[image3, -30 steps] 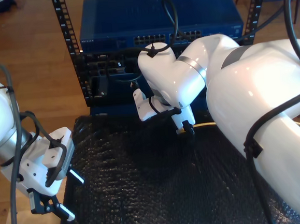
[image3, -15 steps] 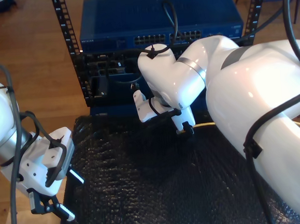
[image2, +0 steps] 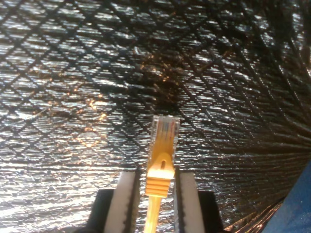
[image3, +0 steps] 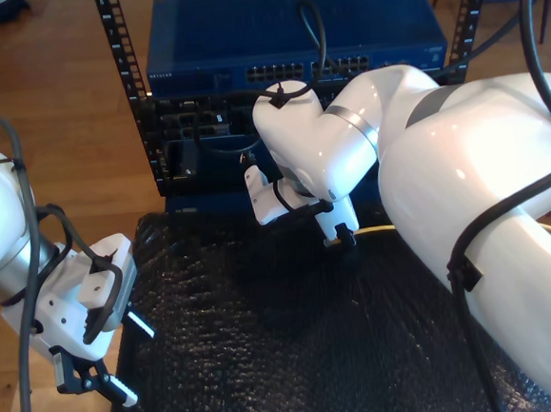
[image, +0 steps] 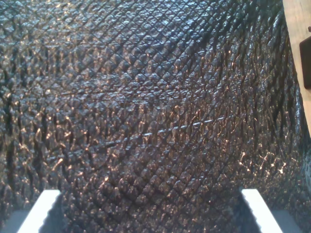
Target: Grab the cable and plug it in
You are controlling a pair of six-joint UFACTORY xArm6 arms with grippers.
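The pale-yellow cable point(image2: 159, 167) sits between the two pads of my second gripper point(image2: 158, 201), which is shut on it just behind the clear plug point(image2: 165, 130). The plug tip sticks out past the pads, above the black bubble mat point(image2: 73, 73). In the exterior view my second gripper point(image3: 340, 237) hangs low over the mat's far part, and the cable point(image3: 378, 228) trails toward that view's right. My first gripper point(image: 150, 218) is open with nothing between its fingers point(image: 41, 211). It hovers at the mat's edge on the exterior view's left point(image3: 133, 360).
A blue network switch point(image3: 291, 38) with rows of ports stands in a black rack point(image3: 121, 65) beyond the mat point(image3: 267, 340), with darker equipment point(image3: 199, 140) below it. The large white arm point(image3: 483, 180) covers the exterior view's right. A wooden floor surrounds the rack.
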